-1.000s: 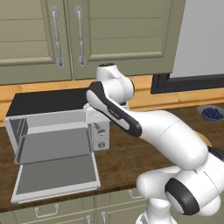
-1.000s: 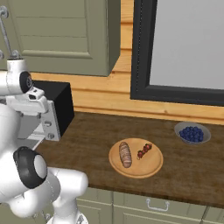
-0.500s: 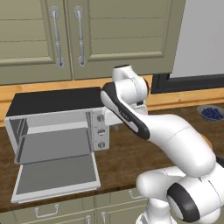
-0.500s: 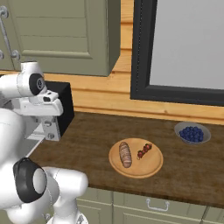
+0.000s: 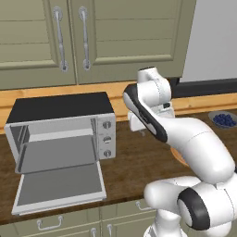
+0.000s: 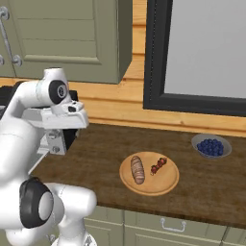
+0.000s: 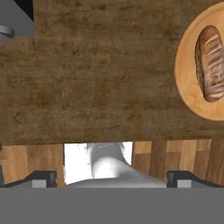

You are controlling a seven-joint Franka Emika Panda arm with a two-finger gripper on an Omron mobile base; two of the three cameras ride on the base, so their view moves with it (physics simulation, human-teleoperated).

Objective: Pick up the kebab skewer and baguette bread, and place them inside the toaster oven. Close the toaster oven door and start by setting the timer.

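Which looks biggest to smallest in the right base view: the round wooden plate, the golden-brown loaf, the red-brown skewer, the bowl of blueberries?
1. Round wooden plate
2. Bowl of blueberries, though it sits farther back
3. Golden-brown loaf
4. Red-brown skewer

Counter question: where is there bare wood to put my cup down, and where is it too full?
Bare brown counter lies between the toaster oven and the round wooden plate. There is more in front of the blueberry bowl. The plate is crowded with the baguette bread and kebab skewer. The toaster oven door covers the front edge there.
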